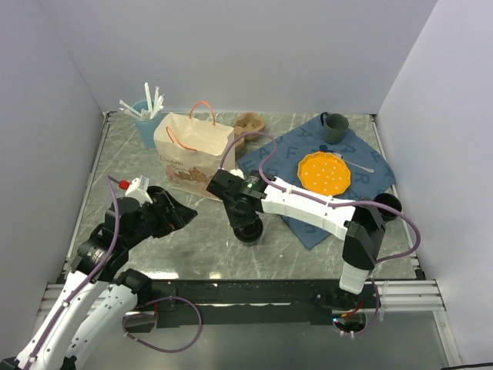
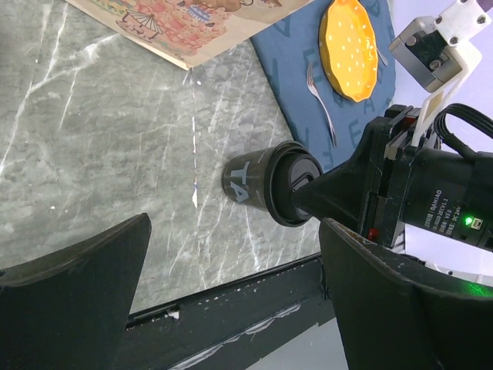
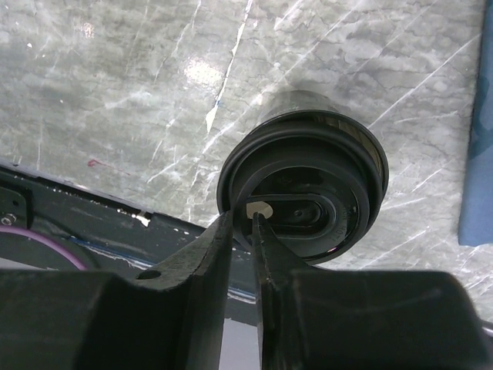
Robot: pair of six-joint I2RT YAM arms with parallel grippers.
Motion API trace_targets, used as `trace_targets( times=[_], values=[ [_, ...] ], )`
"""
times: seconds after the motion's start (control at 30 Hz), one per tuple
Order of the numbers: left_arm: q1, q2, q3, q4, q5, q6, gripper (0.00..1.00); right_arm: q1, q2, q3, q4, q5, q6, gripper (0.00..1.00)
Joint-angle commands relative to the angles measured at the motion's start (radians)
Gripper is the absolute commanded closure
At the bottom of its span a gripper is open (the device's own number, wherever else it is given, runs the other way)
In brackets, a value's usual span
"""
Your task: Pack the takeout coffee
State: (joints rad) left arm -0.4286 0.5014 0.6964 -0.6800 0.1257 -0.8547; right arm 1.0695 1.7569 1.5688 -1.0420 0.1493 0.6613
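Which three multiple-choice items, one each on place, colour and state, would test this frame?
1. Where on the table is the takeout coffee? A far-left corner; B near the front edge, under the right end effector; C far-right corner.
2. What colour is the plate? A orange; B white; C green.
3. How is the left end effector? A open, empty; B shut, empty; C shut on the coffee.
Key: 1 B, the top view shows it beneath that arm's tip by the near edge; 2 A, plainly orange; 3 A, fingers spread wide, gripping nothing.
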Motion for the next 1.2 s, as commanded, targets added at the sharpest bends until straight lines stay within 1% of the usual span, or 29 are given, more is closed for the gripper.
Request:
trace_targets(
  times=[0.0,0.13,0.2,0.3,0.37,0.4,0.43,0.47,0.5,0.53,0.6,0.63,0.67,0.77,0.93,1.07,1.1,1.17],
  values=[
    [0.004,-0.003,0.041,0.003,0.017,0.020,0.03,0.007,-0.026,0.043,-0.024,0.021,0.000,0.74],
    [0.004,0.017,0.022,0.025,0.054,0.052,0.02,0.006,-0.063,0.086,-0.049,-0.001,-0.025,0.70],
    [0.004,0.029,0.014,0.042,0.101,0.063,0.01,0.001,-0.095,0.080,-0.052,-0.016,-0.037,0.68],
    [0.004,0.058,0.000,0.091,0.181,0.088,0.02,-0.025,-0.144,0.039,-0.047,-0.042,-0.043,0.65],
    [0.004,0.092,-0.003,0.117,0.210,0.095,0.04,-0.046,-0.178,-0.015,-0.020,-0.063,-0.066,0.59],
    [0.004,0.104,-0.006,0.123,0.228,0.094,0.05,-0.074,-0.218,-0.036,0.000,-0.101,-0.078,0.57],
    [0.004,0.129,-0.009,0.132,0.239,0.092,0.06,-0.095,-0.238,-0.061,0.020,-0.126,-0.089,0.50],
    [0.004,0.140,-0.012,0.152,0.247,0.091,0.07,-0.112,-0.261,-0.108,0.040,-0.145,-0.119,0.47],
    [0.002,0.153,-0.020,0.164,0.270,0.092,0.09,-0.129,-0.301,-0.130,0.077,-0.202,-0.130,0.45],
    [0.002,0.176,-0.026,0.177,0.281,0.092,0.10,-0.173,-0.319,-0.150,0.088,-0.223,-0.138,0.43],
    [0.001,0.196,-0.050,0.223,0.319,0.094,0.14,-0.219,-0.362,-0.208,0.118,-0.266,-0.166,0.42],
    [0.001,0.215,-0.058,0.238,0.331,0.094,0.16,-0.262,-0.373,-0.228,0.144,-0.342,-0.175,0.42],
    [-0.002,0.226,-0.066,0.253,0.342,0.094,0.17,-0.284,-0.381,-0.263,0.154,-0.371,-0.190,0.42],
    [-0.024,0.273,-0.080,0.295,0.341,0.100,0.20,-0.322,-0.408,-0.323,0.183,-0.402,-0.215,0.41],
    [-0.087,0.402,-0.066,0.376,0.315,0.108,0.22,-0.362,-0.425,-0.380,0.238,-0.456,-0.246,0.39],
    [-0.119,0.473,-0.043,0.433,0.293,0.117,0.25,-0.381,-0.438,-0.432,0.295,-0.513,-0.272,0.38],
    [-0.124,0.486,-0.029,0.436,0.292,0.121,0.26,-0.381,-0.438,-0.438,0.300,-0.545,-0.278,0.38],
    [-0.128,0.529,-0.012,0.428,0.287,0.132,0.28,-0.381,-0.436,-0.443,0.298,-0.562,-0.292,0.37]
  ],
)
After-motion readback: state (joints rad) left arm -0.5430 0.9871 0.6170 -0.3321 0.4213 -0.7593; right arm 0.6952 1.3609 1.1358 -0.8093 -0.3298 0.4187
